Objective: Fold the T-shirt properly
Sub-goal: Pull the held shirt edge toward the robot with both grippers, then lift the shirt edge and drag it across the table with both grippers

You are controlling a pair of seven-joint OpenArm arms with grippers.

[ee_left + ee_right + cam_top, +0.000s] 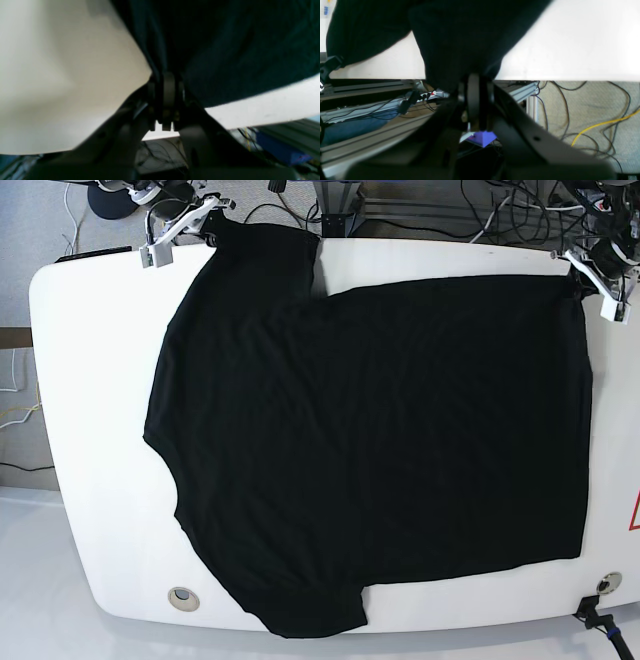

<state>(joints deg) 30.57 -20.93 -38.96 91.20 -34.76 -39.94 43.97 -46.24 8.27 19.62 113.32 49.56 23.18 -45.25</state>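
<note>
Lying spread flat, plain side up, across the white table [90, 380]: one black T-shirt [380, 440], collar end toward the base view's left, hem toward its right, no print showing.

Pinching the far sleeve at the top-left corner: right gripper [205, 222], jaws drawn narrow on a bunch of cloth in the right wrist view [473, 82]. Pinching the far hem corner at top right: left gripper [580, 280], jaws likewise closed on dark fabric in its own view [168, 85].

Judging the step: gripping the far edge, ahead of a first fold. Next move likely calling for lifting both corners together, keeping the edge taut and level, carrying it toward the near edge without dragging the body askew.

Counting: one shirt, two grippers, one table, two round fittings [183, 598] near the table's front edge
</note>
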